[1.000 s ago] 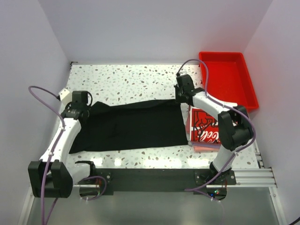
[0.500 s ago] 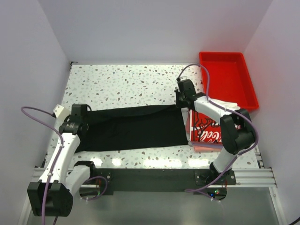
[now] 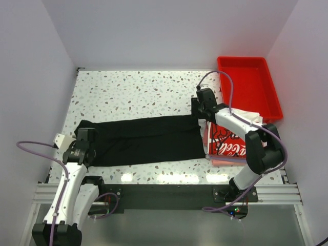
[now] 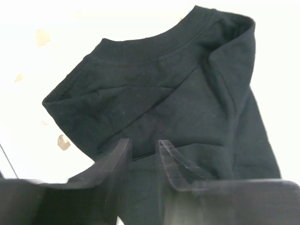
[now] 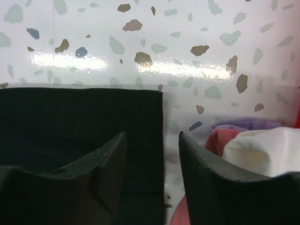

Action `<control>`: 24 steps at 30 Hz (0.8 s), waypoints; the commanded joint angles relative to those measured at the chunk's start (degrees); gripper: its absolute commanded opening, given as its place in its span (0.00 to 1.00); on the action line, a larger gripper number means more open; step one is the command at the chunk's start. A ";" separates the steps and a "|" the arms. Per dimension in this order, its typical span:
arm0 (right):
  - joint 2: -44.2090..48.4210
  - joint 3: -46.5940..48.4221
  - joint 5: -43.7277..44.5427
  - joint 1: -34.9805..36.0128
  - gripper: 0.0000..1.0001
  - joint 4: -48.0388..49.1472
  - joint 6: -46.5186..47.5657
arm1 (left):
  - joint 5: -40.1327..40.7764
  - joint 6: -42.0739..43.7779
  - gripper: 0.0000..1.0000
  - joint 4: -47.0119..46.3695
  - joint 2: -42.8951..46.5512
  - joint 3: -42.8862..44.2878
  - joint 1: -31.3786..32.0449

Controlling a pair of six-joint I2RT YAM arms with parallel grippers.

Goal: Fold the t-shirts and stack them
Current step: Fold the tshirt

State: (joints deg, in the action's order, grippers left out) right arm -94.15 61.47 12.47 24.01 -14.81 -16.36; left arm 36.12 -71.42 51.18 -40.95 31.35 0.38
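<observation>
The black t-shirt (image 3: 143, 139) lies as a long folded band across the table, its collar end (image 4: 164, 93) at the left. My left gripper (image 3: 87, 135) hangs over that collar end, jaws a little apart (image 4: 143, 143), cloth below them and none pinched. My right gripper (image 3: 198, 115) is open (image 5: 152, 138) over the band's right edge (image 5: 70, 122). Right of it is a stack: the white t-shirt with red-and-black print (image 3: 225, 141) on top (image 5: 262, 150), pinkish cloth (image 5: 220, 140) under it.
A red plastic tray (image 3: 251, 87) stands at the back right corner, just behind the stack. Speckled tabletop (image 3: 133, 92) stretches behind the black shirt. Side walls close in on both sides, and a metal rail (image 3: 271, 192) runs along the near edge.
The left arm drew back toward the near left, dragging the shirt's left end nearer and narrowing the band. Both grippers, shut on the shirt before, have opened and let it go.
</observation>
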 commanded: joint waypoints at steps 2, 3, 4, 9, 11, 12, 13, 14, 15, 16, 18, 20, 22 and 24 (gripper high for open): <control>4.41 0.14 -0.15 0.16 0.69 0.57 -0.08 | 1.68 -2.76 0.54 2.17 5.95 1.69 -0.38; 4.93 0.40 -0.95 0.16 0.98 0.31 0.01 | 1.41 -1.98 0.65 1.82 6.49 2.04 -0.38; 5.11 0.92 -1.83 0.16 0.99 -0.22 0.10 | 0.89 -0.58 0.85 0.95 6.93 2.31 -0.38; 6.08 2.16 -9.90 0.33 0.99 -1.28 0.98 | -9.55 11.44 1.00 -11.34 3.87 3.28 -0.38; 6.26 2.34 -13.51 1.04 0.99 -1.01 1.94 | -18.83 16.20 1.00 -19.05 -0.68 3.45 -0.38; 6.35 2.34 -17.00 2.43 0.99 -0.75 2.12 | -21.41 18.92 1.00 -20.75 -2.71 3.62 -0.38; 6.00 2.16 -19.04 3.23 0.99 -0.23 2.56 | -23.18 19.90 1.00 -21.90 -4.91 3.97 -0.38; 5.65 2.16 -20.63 4.11 0.99 0.04 3.17 | -25.20 21.04 1.00 -24.17 -9.19 4.15 -0.38; 5.21 2.33 -22.04 6.03 0.99 0.30 3.35 | -25.39 22.10 1.00 -24.63 -11.41 4.94 -0.38; 4.42 2.60 -24.14 6.92 0.99 0.48 3.53 | -25.74 22.72 1.00 -25.24 -13.43 5.29 -0.38; 2.22 2.77 -25.21 8.94 0.99 0.57 3.27 | -26.28 24.30 1.00 -27.35 -18.54 6.00 -0.38; 0.38 2.51 -25.83 9.82 0.99 1.53 2.74 | -25.66 25.53 1.00 -29.37 -22.05 6.00 0.49; -0.68 2.25 -26.18 10.27 0.99 2.32 2.39 | -25.66 26.67 1.00 -31.04 -24.17 5.74 0.93; -1.83 2.25 -26.44 10.27 0.99 2.33 2.30 | -25.92 27.12 1.00 -32.63 -27.24 5.82 1.11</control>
State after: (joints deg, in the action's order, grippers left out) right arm -94.61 62.24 -11.62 34.81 -14.50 -14.26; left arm 11.75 -48.10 24.69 -65.91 35.27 0.91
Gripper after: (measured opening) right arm 0.987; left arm 0.997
